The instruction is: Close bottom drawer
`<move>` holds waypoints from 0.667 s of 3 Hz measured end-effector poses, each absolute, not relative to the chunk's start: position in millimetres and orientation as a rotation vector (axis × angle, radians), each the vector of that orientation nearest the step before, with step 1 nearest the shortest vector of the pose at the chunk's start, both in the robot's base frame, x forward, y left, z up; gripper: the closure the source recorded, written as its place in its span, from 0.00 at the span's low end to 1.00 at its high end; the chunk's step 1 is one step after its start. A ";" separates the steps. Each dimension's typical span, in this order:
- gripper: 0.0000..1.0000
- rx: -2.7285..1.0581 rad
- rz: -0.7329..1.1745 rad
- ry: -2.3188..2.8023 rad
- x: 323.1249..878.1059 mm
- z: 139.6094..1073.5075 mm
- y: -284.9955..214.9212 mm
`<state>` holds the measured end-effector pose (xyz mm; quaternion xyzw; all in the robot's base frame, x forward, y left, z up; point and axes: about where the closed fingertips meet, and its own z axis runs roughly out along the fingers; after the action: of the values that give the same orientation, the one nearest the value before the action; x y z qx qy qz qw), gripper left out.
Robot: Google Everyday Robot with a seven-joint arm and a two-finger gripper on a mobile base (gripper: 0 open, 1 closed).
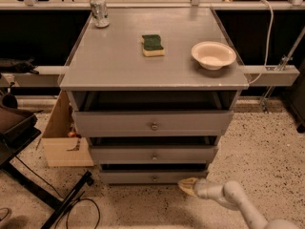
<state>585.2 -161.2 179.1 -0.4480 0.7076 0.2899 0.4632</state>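
Observation:
The grey drawer unit (152,75) stands in the middle of the camera view with its three drawers stepped. The bottom drawer (153,177) has the narrowest front and a small round knob (154,178); a dark gap shows above its front panel. My gripper (187,185) is low at the floor, its yellowish tip right at the lower right corner of the bottom drawer's front. My white arm (228,197) comes in from the bottom right.
On the top stand a can (99,11), a green and yellow sponge (153,45) and a cream bowl (213,55). A cardboard box (62,135) sits left of the unit. A black stand (28,175) and cable lie at the lower left.

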 end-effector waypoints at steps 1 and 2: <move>0.99 -1.186 0.531 1.791 565.1 219.6 -229.6; 1.00 -1.215 0.283 1.911 535.9 268.1 -322.2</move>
<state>535.9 -322.2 268.1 -0.4839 0.7612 0.1126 0.4168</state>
